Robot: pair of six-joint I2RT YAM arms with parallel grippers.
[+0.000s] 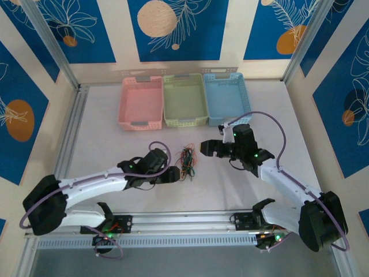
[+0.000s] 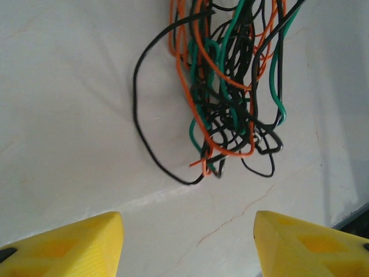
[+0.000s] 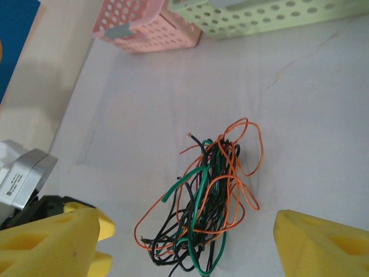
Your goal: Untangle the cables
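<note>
The cables (image 1: 185,160) lie in one tangled bundle of thin black, orange and green wires on the white table, between the two arms. My left gripper (image 1: 173,175) sits just left of the bundle and is open. In the left wrist view its yellow fingers (image 2: 81,245) stand wide apart, and the cables (image 2: 230,98) lie ahead of them, untouched. My right gripper (image 1: 206,149) hovers just right of the bundle, also open. In the right wrist view the cables (image 3: 213,208) lie on the table between its spread fingers (image 3: 323,245), which hold nothing.
Three perforated baskets stand in a row at the back: pink (image 1: 140,103), green (image 1: 184,99) and blue (image 1: 227,98). The pink basket (image 3: 147,26) and the green basket (image 3: 259,17) also appear in the right wrist view. A metal rail (image 1: 173,222) runs along the near edge.
</note>
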